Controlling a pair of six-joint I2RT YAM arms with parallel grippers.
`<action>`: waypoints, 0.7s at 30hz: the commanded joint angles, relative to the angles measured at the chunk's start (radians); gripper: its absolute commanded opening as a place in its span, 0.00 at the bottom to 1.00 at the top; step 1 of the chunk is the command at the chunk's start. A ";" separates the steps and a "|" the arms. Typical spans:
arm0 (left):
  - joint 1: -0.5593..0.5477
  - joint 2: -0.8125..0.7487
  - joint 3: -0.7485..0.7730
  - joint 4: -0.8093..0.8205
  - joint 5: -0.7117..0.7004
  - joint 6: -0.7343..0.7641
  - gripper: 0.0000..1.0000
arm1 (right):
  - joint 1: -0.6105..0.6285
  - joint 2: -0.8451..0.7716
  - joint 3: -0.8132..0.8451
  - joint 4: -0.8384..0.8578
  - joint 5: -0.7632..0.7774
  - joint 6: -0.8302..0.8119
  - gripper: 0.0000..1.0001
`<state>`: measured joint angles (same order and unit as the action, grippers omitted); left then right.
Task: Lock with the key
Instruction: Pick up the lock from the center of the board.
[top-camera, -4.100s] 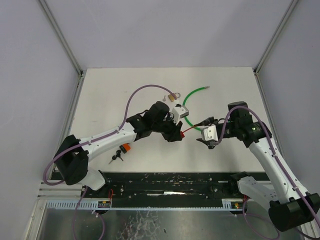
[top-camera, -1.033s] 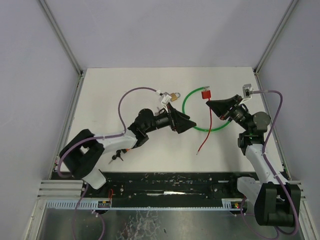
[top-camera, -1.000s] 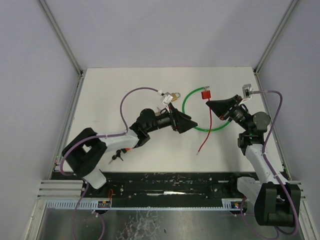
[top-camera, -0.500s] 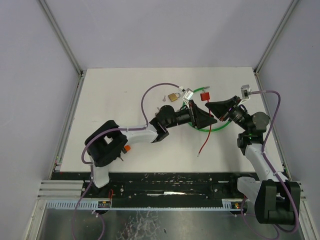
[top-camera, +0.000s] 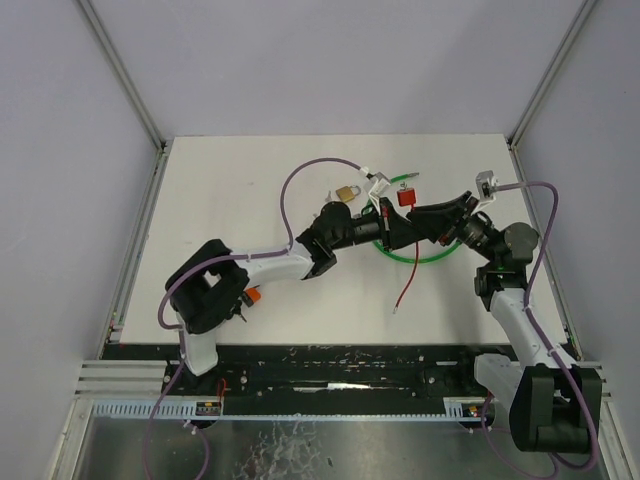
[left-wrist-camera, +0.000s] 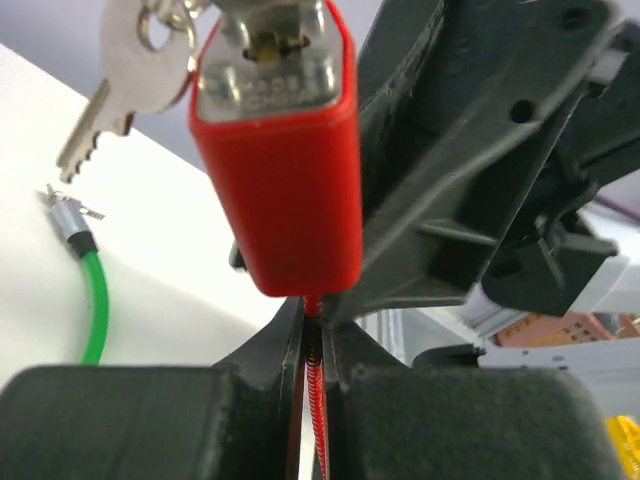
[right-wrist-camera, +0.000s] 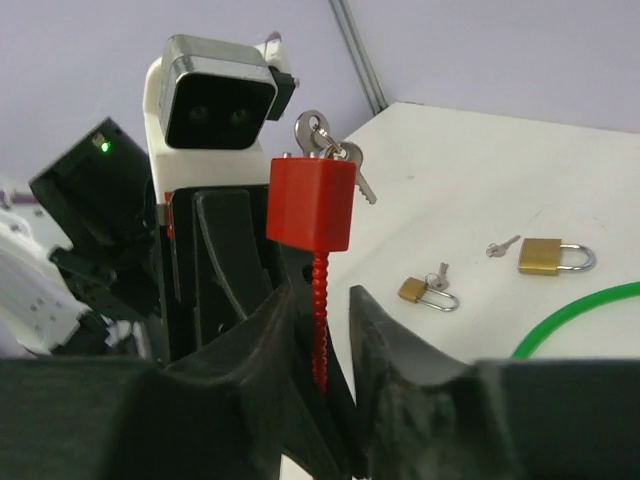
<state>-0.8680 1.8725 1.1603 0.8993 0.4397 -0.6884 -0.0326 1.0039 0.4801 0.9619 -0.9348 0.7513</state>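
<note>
Now left pincer (left-wrist-camera: 312, 325) clamps the padlock cable (left-wrist-camera: 318, 400); right pincer (right-wrist-camera: 323, 297) straddles it, barely parted.

Three locks: one red padlock (right-wrist-camera: 311, 203), a larger brass padlock (right-wrist-camera: 548, 256), a smaller brass padlock (right-wrist-camera: 420, 291); one green cable (right-wrist-camera: 575, 312).

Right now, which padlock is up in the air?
The red padlock, held up on its red cable. The big brass padlock and the small brass padlock lie on the table.

red padlock (right-wrist-camera: 310, 205) | upright, raised | keys (right-wrist-camera: 322, 133) at top | red cable (right-wrist-camera: 319, 320) below
</note>
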 joint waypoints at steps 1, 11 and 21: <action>0.018 -0.099 -0.057 -0.050 0.067 0.200 0.01 | 0.005 -0.085 0.094 -0.205 -0.098 -0.271 0.52; 0.051 -0.205 -0.140 -0.400 0.307 0.751 0.01 | 0.000 -0.110 0.335 -1.069 -0.420 -1.121 0.81; 0.049 -0.115 -0.172 -0.330 0.350 0.790 0.01 | 0.005 -0.029 0.324 -1.135 -0.489 -1.166 0.78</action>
<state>-0.8181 1.7432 1.0157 0.4847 0.7635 0.0483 -0.0319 0.9424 0.7898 -0.1101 -1.3674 -0.3416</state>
